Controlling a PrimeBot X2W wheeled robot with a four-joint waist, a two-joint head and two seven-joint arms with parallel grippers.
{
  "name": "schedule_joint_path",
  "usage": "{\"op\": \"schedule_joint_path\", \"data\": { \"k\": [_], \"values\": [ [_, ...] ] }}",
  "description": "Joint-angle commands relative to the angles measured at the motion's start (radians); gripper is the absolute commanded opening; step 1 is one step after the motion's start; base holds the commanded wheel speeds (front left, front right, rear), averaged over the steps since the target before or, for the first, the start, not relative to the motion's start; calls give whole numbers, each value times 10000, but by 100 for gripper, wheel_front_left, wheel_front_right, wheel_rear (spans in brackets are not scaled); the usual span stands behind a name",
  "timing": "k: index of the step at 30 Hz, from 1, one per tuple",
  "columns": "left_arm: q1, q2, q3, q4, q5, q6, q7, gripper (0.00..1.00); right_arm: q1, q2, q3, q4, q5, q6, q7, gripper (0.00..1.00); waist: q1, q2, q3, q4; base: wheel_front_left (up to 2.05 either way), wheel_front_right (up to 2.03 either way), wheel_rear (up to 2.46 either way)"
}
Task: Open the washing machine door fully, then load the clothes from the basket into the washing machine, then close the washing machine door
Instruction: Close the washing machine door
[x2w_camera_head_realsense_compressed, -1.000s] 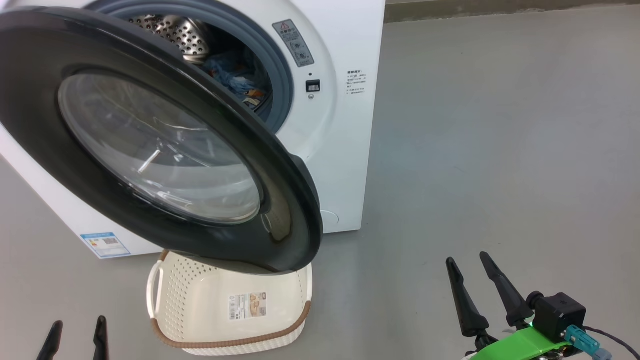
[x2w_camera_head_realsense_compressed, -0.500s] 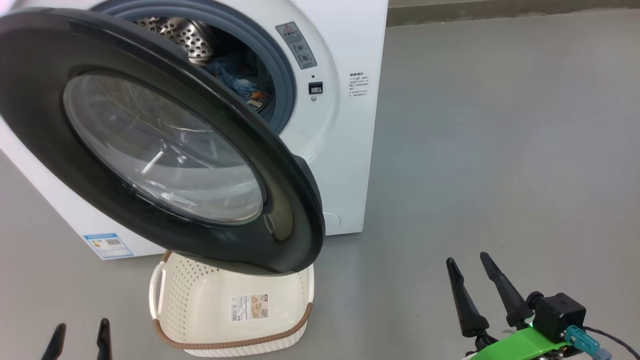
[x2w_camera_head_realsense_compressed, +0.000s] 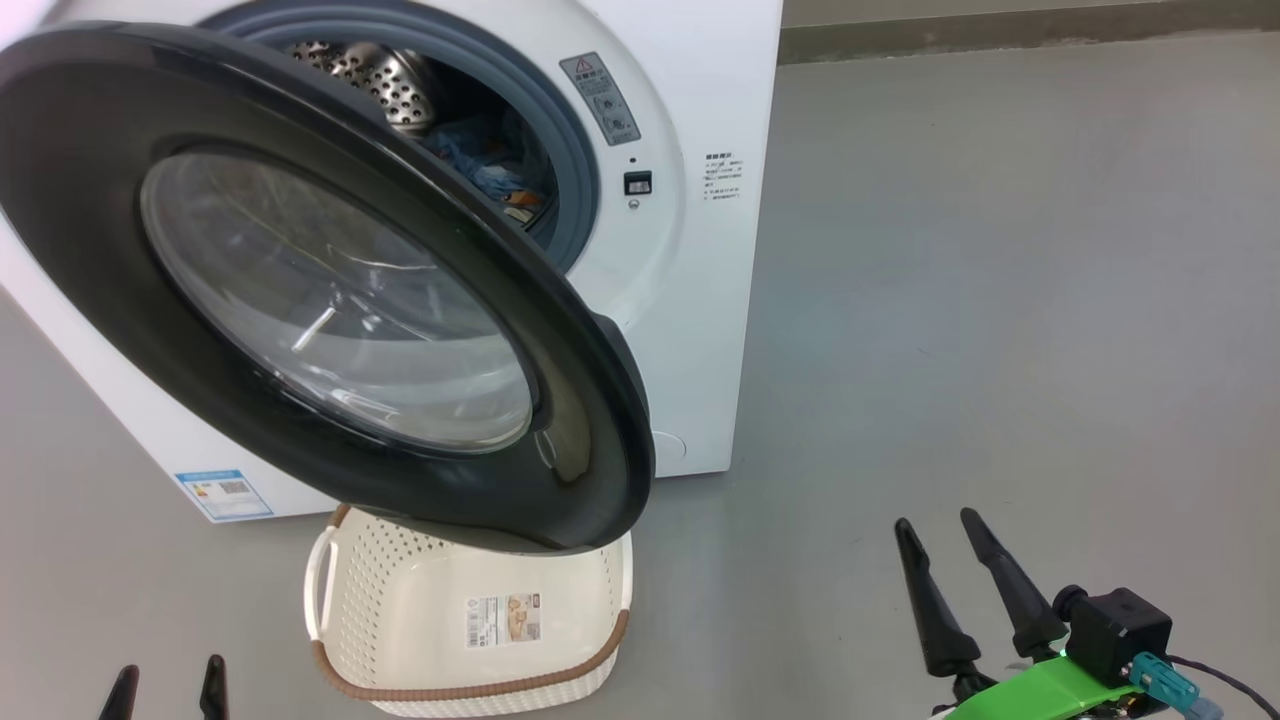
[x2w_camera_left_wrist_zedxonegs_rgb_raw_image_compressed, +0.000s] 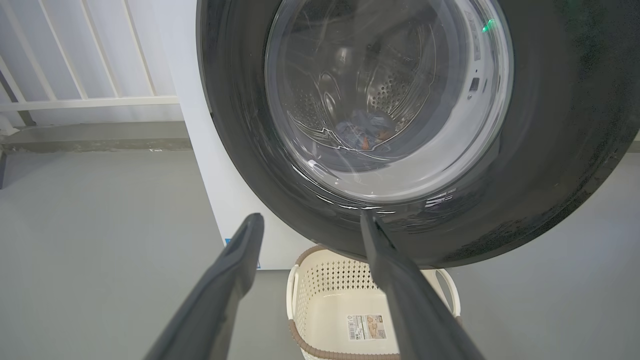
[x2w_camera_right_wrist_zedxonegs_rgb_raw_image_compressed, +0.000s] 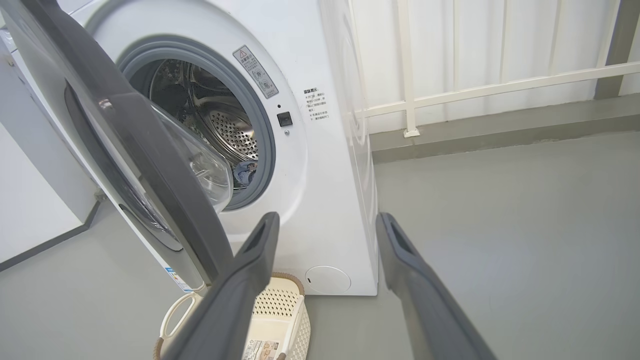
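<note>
Both gaping, left pincer (x2w_camera_head_realsense_compressed: 170, 665) near door (x2w_camera_head_realsense_compressed: 590, 420), right pincer (x2w_camera_head_realsense_compressed: 935, 517) well apart

Left gripper (x2w_camera_head_realsense_compressed: 168, 688) hanging low at lower left, fingers standing wide apart. Right gripper (x2w_camera_head_realsense_compressed: 937, 522) hovering lower right, fingers pointing up, likewise parted (both empty).

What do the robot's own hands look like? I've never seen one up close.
Each is a pair of long, tapering, matte dark fingers with narrow tips: the left gripper and the right gripper. Behind the right one sit a bright green bracket, a small black box, a teal plug and a thin dark cable.
</note>
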Motion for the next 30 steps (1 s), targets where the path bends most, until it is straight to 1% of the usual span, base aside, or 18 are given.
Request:
{"op": "schedule_joint_path", "data": {
  "k": [1, 4, 7, 13, 17, 18, 19, 22, 23, 27, 30],
  "values": [
    [-170, 148, 347, -185, 86, -29, -93, 100, -27, -12, 190, -192, -110, 16, -120, 0, 0, -1, 6, 11, 0, 0, 0],
    [-163, 153, 331, -175, 69, -29, -93, 100, 1, -12, 83, -324, 19, 16, -120, 0, 0, -1, -7, 41, 0, 0, 0],
    [-157, 153, 350, -172, 55, -29, -93, 100, -106, -12, -38, -1002, 98, 16, -120, 0, 0, -1, 13, 57, 0, 0, 0],
    [-179, 157, 376, -212, -20, -29, -93, 100, -427, -12, 47, -3564, 259, 16, -120, 0, 0, -1, 120, 70, 0, 0, 0],
    [-253, 179, 329, -254, -100, -29, -93, 100, -695, -12, 433, -5292, 314, 16, -120, 0, 0, -1, 242, 96, 0, 0, 0],
    [-275, 186, 310, -258, -121, -29, -93, 100, -781, -12, 604, -5658, 237, 16, -120, 0, 0, -1, 271, 106, 0, 0, 0],
    [-330, 192, 265, -259, -161, -29, -93, 100, -989, -12, 1115, -6279, 75, 16, -120, 0, 0, -1, 340, 142, 0, 0, 0],
    [-448, 216, 168, -261, -236, -29, -93, 100, -1399, -12, 2289, -6854, -430, 16, -120, 0, 0, -1, 454, 245, 0, 0, 0],
    [-448, 216, 168, -261, -236, -29, -93, 100, -1399, -12, 2289, -6854, -430, 16, -120, 0, 0, -1, 454, 245, 0, 0, 0],
    [-586, 220, 66, -254, -341, -29, -93, 100, -1956, -68, 4123, -6563, -1024, 16, -120, 0, 0, -1, 565, 454, 0, 0, 0],
    [-640, 203, 16, -246, -410, -29, -93, 100, -2297, -275, 5090, -6017, -1048, 16, -120, 0, 0, -1, 649, 660, 0, 0, 0]
  ]
}}
